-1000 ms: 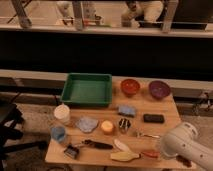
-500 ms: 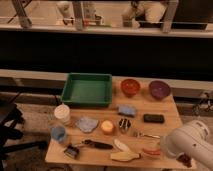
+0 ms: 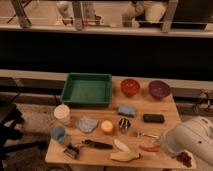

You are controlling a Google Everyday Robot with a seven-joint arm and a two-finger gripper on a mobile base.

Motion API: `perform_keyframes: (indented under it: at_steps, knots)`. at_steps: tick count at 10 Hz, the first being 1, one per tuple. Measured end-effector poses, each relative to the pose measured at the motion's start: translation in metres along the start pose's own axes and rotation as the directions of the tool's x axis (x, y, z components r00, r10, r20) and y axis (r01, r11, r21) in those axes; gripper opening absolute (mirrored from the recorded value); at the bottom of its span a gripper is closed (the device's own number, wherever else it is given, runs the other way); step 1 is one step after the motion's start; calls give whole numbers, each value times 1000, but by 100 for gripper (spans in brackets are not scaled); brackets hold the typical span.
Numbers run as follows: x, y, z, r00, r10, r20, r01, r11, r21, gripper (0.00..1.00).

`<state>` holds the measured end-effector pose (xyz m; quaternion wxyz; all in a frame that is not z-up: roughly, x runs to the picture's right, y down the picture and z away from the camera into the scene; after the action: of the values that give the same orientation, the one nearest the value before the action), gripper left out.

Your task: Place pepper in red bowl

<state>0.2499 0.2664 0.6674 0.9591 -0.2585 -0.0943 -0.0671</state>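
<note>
The pepper (image 3: pixel 149 148) is slim and red-orange and is held in my gripper above the table's front part, right of the middle. The red bowl (image 3: pixel 129 86) stands at the back of the table, left of the purple bowl (image 3: pixel 159 89). My arm is a bulky white shape at the lower right, and my gripper (image 3: pixel 169 144) is at its left end, holding the pepper. The white housing hides the fingers. Nothing lies in the red bowl.
A green bin (image 3: pixel 87 89) stands at the back left. Dark red grapes (image 3: pixel 185 158) lie at the front right corner and a pale yellow banana-like piece (image 3: pixel 125 156) at the front. A white cup (image 3: pixel 62 113), blue cup (image 3: pixel 58 133), blue cloth (image 3: pixel 87 123), can (image 3: pixel 124 124) and black block (image 3: pixel 153 118) fill the middle.
My white arm has risen a little at the table's front right corner. The pepper has moved with my gripper; the other objects have not moved.
</note>
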Motion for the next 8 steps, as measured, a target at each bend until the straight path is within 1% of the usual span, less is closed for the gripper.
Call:
perform_keyframes:
  at_steps: [4, 8]
  knots:
    - [-20, -21, -12, 999, -43, 23, 41, 998, 45, 0]
    - [-31, -38, -18, 997, -75, 32, 73, 994, 76, 0]
